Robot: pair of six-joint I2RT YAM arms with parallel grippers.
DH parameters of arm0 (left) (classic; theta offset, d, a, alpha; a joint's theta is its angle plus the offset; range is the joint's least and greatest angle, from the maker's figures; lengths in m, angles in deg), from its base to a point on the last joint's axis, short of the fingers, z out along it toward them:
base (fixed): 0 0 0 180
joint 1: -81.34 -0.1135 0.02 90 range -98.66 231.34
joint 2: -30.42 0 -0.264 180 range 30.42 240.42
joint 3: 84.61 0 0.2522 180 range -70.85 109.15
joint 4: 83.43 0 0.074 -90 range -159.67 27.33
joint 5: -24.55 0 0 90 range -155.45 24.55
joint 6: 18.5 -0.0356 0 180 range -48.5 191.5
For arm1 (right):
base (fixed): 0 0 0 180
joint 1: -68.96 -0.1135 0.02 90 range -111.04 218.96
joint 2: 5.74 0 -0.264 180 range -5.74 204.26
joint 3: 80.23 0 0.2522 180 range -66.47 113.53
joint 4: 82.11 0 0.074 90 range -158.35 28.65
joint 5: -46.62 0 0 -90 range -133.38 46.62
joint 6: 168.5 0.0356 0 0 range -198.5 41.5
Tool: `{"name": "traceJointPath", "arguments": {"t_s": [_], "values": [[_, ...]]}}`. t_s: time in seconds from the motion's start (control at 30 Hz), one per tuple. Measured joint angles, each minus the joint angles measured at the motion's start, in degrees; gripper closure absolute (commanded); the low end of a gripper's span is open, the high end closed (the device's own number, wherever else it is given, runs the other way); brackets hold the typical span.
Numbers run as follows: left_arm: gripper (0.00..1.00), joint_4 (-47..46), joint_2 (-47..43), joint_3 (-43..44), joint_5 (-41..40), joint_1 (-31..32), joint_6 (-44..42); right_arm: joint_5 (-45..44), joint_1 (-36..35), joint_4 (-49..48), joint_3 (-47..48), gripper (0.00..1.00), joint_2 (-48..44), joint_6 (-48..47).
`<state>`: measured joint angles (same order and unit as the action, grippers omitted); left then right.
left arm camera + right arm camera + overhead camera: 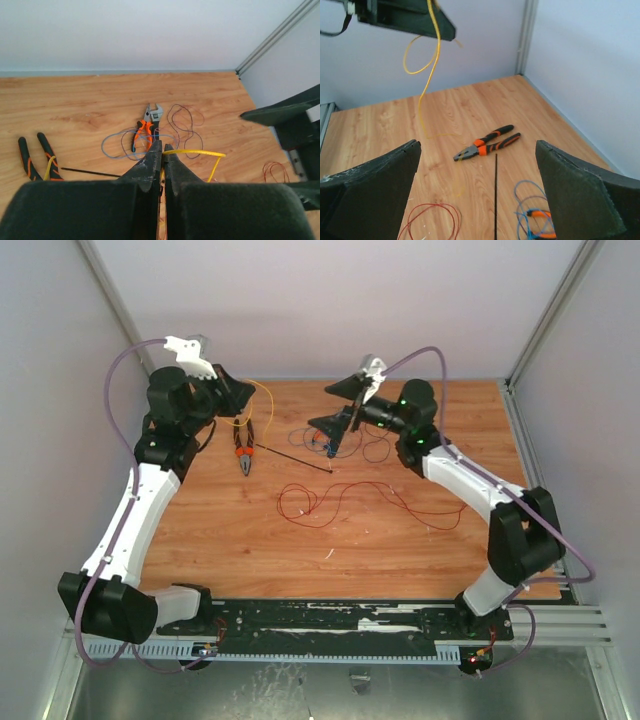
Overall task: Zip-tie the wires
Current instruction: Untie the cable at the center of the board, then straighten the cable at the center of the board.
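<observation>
Thin red wires (318,502) lie in loose loops mid-table; they also show in the right wrist view (430,219). A yellow wire (196,151) is pinched in my shut left gripper (162,146), which is raised at the back left (243,396); the wire hangs down to the table (427,65). The black zip tie (292,459) lies flat, straight, beside the pliers (244,452), and also shows in both wrist views (90,172) (496,192). My right gripper (334,407) is open and empty above the zip tie's far end (477,146).
Blue and dark wire loops (120,142) lie around a small orange-handled cutter (145,129) under the right gripper. The orange-handled pliers (487,142) lie near the yellow wire's lower end. White walls close the back and both sides.
</observation>
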<state>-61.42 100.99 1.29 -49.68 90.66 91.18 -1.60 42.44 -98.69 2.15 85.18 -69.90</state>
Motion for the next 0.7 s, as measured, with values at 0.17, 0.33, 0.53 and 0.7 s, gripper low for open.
{"name": "traceJointPath", "arguments": {"t_s": [0.17, 0.33, 0.53, 0.7], "values": [[1.00, -0.02, 0.02, 0.94, 0.87, -0.04, 0.26, 2.21, -5.46, -2.80, 1.03, 0.01, 5.38, -2.25], [1.00, 0.13, -0.02, 2.21, 1.11, -0.04, 0.31, 5.16, -9.86, -6.43, 0.92, 0.01, 9.33, -3.06], [1.00, 0.61, -1.11, 3.82, 1.84, -0.04, 0.76, 5.99, -13.94, -10.64, 1.01, 0.01, 12.72, -4.22], [1.00, 0.87, -2.80, 5.68, 3.02, -0.11, 1.60, 2.99, -14.60, -11.23, 3.30, 0.01, 17.33, -5.18]]}}
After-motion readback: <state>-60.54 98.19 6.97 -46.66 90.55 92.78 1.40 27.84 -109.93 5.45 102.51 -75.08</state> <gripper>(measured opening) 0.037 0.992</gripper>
